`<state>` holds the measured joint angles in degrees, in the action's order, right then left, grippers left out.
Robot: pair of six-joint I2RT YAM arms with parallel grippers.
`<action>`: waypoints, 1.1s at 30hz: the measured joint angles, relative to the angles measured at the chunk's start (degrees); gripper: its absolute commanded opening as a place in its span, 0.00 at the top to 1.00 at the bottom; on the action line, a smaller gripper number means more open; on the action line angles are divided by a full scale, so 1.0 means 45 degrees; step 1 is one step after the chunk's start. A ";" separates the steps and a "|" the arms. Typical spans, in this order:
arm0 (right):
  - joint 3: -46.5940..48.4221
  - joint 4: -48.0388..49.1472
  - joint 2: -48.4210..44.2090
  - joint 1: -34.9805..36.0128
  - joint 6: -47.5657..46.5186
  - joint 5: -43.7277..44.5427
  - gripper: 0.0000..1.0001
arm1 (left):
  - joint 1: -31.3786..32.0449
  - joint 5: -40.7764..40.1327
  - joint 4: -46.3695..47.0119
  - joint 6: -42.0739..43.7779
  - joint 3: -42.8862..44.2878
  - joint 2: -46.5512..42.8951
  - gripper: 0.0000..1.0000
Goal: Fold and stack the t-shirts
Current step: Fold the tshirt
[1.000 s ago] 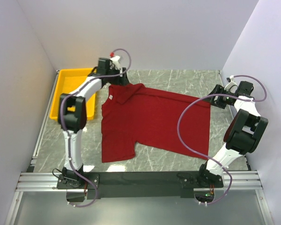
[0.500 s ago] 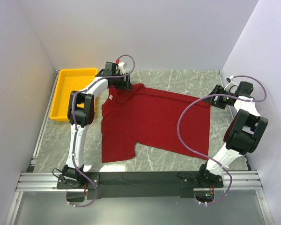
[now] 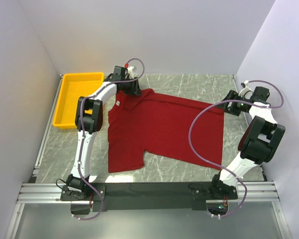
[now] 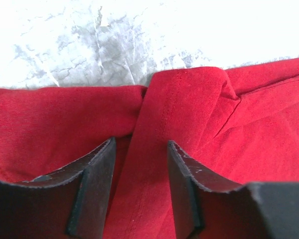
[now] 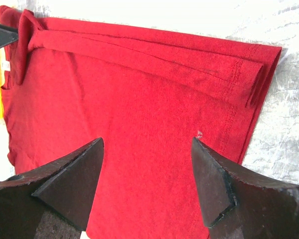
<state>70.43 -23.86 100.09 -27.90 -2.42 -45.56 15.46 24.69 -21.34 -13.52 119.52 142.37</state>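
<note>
1. Marble table: the shirt lies spread out on it.
2. Dark red t-shirt: mid-table, collar end toward my left arm and hem toward my right, so I reckon each arm takes an end.
3. Yellow tray: far-left corner, apart from the shirt and not in my way.
4. Right claw: jaws wide, over the doubled-over hem edge, holding nothing.
5. Left claw: jaws straddle a ridge of cloth at the far edge. It's not pinched yet.

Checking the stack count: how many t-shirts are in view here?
1: a red t-shirt lies spread on the table, to the right of the yellow tray. Another could be hidden underneath, but none shows.
</note>
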 measured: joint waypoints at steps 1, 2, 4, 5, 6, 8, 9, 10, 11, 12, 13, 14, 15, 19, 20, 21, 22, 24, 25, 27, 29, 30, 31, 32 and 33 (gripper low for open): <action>-0.0005 0.0000 0.0000 0.0000 0.0000 0.0000 0.23 | 0.0005 0.0010 -0.0005 -0.0015 0.0019 0.0010 0.54; 0.0000 0.0005 0.0000 0.0000 -0.0005 0.0000 0.23 | 0.0024 0.0015 -0.0005 -0.0049 0.0019 0.0010 0.55; 0.0000 0.0005 0.0000 0.0000 0.0000 0.0000 0.23 | 0.0053 0.0034 -0.0024 -0.0121 0.0019 0.0010 0.62; 0.0000 0.0000 0.0000 0.0000 0.0000 0.0000 0.23 | 0.0063 0.0039 -0.0024 -0.0141 0.0019 0.0015 0.65; 0.0000 0.0000 0.0000 0.0000 0.0000 0.0000 0.23 | 0.0073 0.0058 -0.0029 -0.0180 0.0019 0.0015 0.68; 0.0000 0.0000 0.0000 0.0000 0.0000 -0.0005 0.23 | 0.0087 0.0131 -0.0039 -0.0170 0.0019 0.0015 0.76; 0.0000 0.0000 0.0000 0.0000 0.0000 -0.0005 0.23 | 0.0092 0.0170 -0.0029 -0.0160 0.0019 0.0010 0.79; 0.0000 0.0000 0.0000 0.0000 0.0000 -0.0005 0.23 | 0.0097 0.0204 -0.0024 -0.0160 0.0019 0.0015 0.86; 0.0000 0.0000 0.0000 0.0000 0.0000 -0.0005 0.23 | 0.0097 0.0219 -0.0010 -0.0146 0.0015 0.0010 0.89; 0.0000 0.0000 0.0000 0.0000 -0.0005 -0.0005 0.23 | 0.0097 0.0219 0.0010 -0.0170 0.0010 0.0010 0.95; 0.0000 0.0000 0.0000 -0.0005 -0.0005 -0.0005 0.23 | 0.0097 0.0228 0.0078 -0.0141 -0.0034 0.0010 0.98; 0.0000 0.0000 0.0000 0.0000 -0.0005 -0.0005 0.23 | 0.0097 0.0233 0.0117 -0.0126 -0.0063 0.0010 0.99; 0.0000 -0.0005 0.0000 0.0000 -0.0005 -0.0005 0.23 | 0.0097 0.0243 0.0146 -0.0078 -0.0092 0.0010 1.00; 0.0000 -0.0015 0.0000 -0.0005 -0.0005 -0.0005 0.23 | 0.0097 0.0369 0.0316 0.0160 -0.0413 -0.0034 1.00; 0.0000 -0.0024 0.0000 -0.0005 -0.0005 -0.0005 0.23 | 0.0097 0.0461 0.0418 0.0219 -0.0602 -0.0107 1.00; -0.0005 -0.0034 0.0000 -0.0005 -0.0005 -0.0005 0.23 | 0.0097 0.0563 0.0461 0.0321 -0.0831 -0.0243 1.00; -0.0005 -0.0049 0.0000 -0.0005 -0.0005 -0.0005 0.23 | 0.0097 0.0670 0.0563 0.0427 -0.1112 -0.0413 1.00; -0.0005 -0.0063 0.0000 -0.0005 -0.0010 -0.0010 0.23 | 0.0097 0.0986 0.0806 0.0685 -0.1957 -0.1049 1.00; -0.0005 -0.0073 0.0000 -0.0005 -0.0015 -0.0015 0.23 | 0.0097 0.1137 0.0928 0.0787 -0.2341 -0.1360 0.99; -0.0010 -0.0092 -0.0005 -0.0029 -0.0019 -0.0034 0.23 | 0.0097 0.1535 0.1166 0.1103 -0.3157 -0.2157 1.00; -0.0024 -0.0117 -0.0049 -0.0068 -0.0024 -0.0044 0.23 | 0.0097 0.1977 0.1355 0.1462 -0.3861 -0.2977 1.00; -0.0029 -0.0131 -0.0068 -0.0087 -0.0034 -0.0044 0.23 | 0.0097 0.2181 0.1379 0.1613 -0.4090 -0.3288 0.99; -0.0039 -0.0141 -0.0092 -0.0107 -0.0039 -0.0049 0.23 | 0.0097 0.2385 0.1433 0.1807 -0.4303 -0.3599 0.99; -0.0049 -0.0151 -0.0117 -0.0121 -0.0044 -0.0049 0.23 | 0.0097 0.2574 0.1472 0.1919 -0.4449 -0.3803 0.99; -0.0063 -0.0155 -0.0141 -0.0136 -0.0049 -0.0049 0.23 | 0.0097 0.2798 0.1457 0.2152 -0.4595 -0.4007 0.99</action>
<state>70.15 -24.56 99.46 -28.51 -2.63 -45.78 15.90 37.28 -14.79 -3.84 98.85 124.33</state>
